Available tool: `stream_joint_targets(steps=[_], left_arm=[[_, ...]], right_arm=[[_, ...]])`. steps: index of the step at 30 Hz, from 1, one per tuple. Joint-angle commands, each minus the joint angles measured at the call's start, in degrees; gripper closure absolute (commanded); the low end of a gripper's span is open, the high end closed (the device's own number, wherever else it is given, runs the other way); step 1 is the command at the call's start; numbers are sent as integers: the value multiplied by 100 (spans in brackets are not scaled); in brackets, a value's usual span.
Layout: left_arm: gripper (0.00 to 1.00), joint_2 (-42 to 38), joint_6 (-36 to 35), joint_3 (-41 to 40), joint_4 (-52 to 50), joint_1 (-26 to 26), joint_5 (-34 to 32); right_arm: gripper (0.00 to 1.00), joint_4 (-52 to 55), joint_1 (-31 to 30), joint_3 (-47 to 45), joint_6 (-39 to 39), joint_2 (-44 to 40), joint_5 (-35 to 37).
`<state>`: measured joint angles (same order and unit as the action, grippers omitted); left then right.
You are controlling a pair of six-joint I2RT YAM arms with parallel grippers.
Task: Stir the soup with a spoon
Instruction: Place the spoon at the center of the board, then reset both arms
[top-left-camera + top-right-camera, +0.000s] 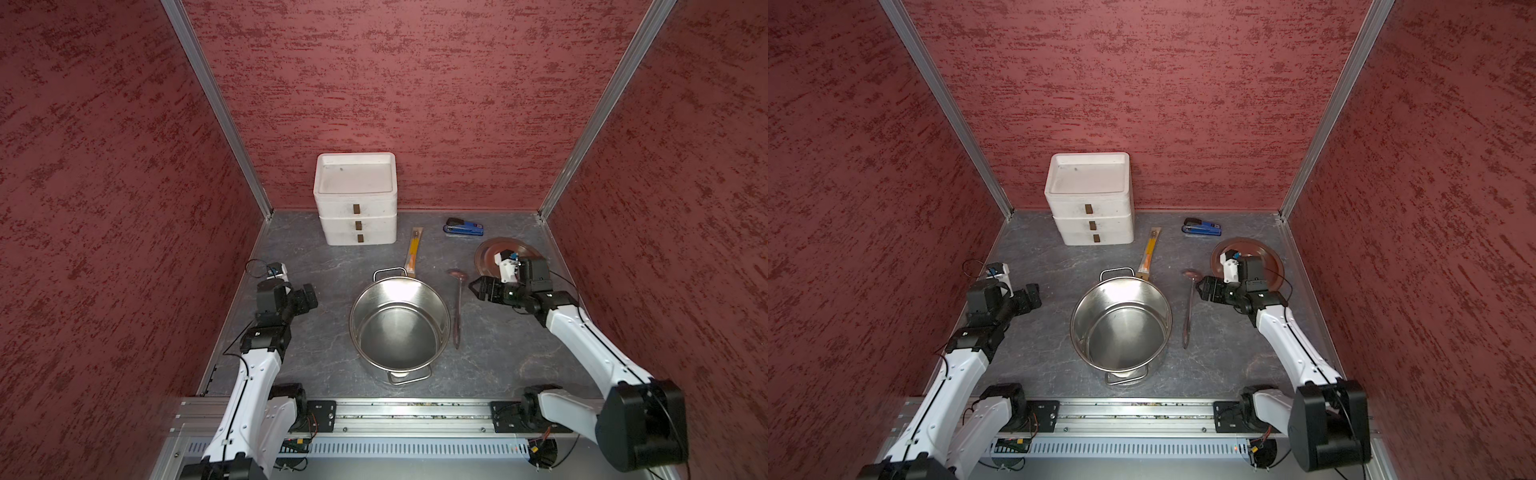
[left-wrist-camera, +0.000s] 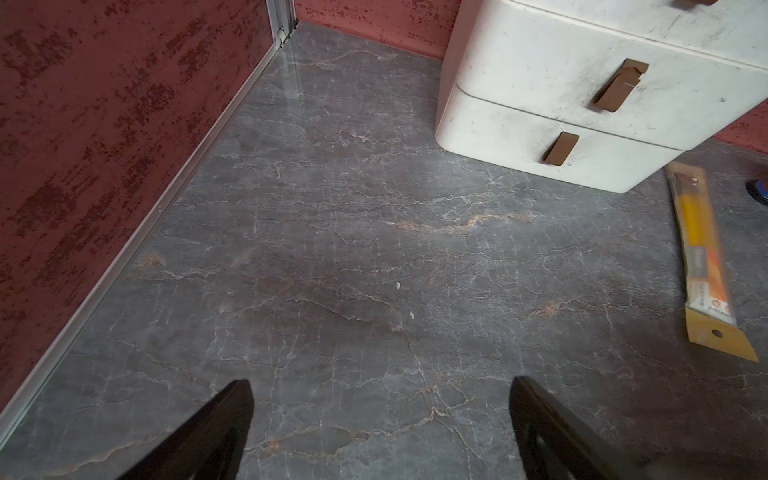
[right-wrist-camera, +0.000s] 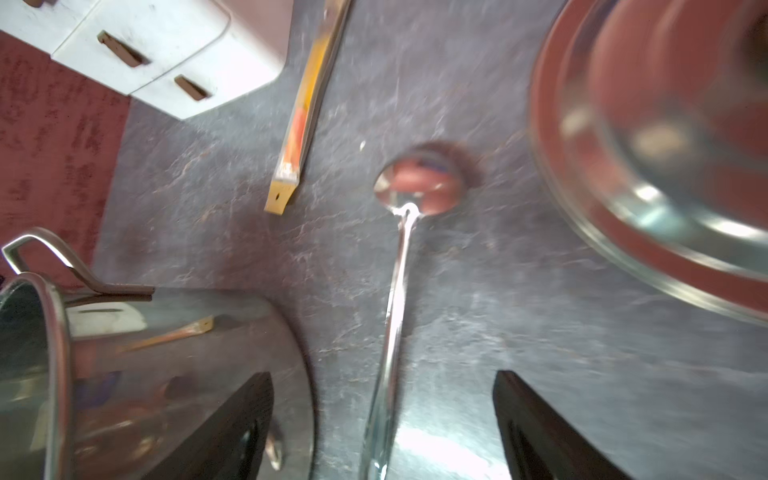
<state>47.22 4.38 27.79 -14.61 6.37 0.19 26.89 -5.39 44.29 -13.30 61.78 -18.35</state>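
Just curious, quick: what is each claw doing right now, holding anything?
Left claw: open, holding nothing.
Right claw: open; ladle shows between its jaws, not gripped.

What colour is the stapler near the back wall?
Small blue-and-black stapler; clearest in a top view.

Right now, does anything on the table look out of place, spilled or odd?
Nothing spilled or damaged. Oddity: the pot is empty, no soup inside; the ladle lies flat beside it, and a blue stapler sits among the cookware.
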Motion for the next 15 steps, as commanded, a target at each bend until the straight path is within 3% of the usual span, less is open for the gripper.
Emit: stream_joint_targets(steps=[1, 8, 11, 15], left_arm=[[0, 121, -498, -351, 1523, 58, 524], [0, 555, -358, -1058, 3393, 85, 1036], [0, 1003, -313, -1124, 4091, 7, 1133], [0, 1966, -285, -1120, 5315, -110, 1139]], right_arm=[[2, 681, 30, 177, 574, -717, 1708], [1, -2065, 34, -1353, 1835, -1787, 1876], [2, -3228, 86, -2024, 1963, -1787, 2052], [2, -4859, 266, -2756, 1574, -1229, 1896]])
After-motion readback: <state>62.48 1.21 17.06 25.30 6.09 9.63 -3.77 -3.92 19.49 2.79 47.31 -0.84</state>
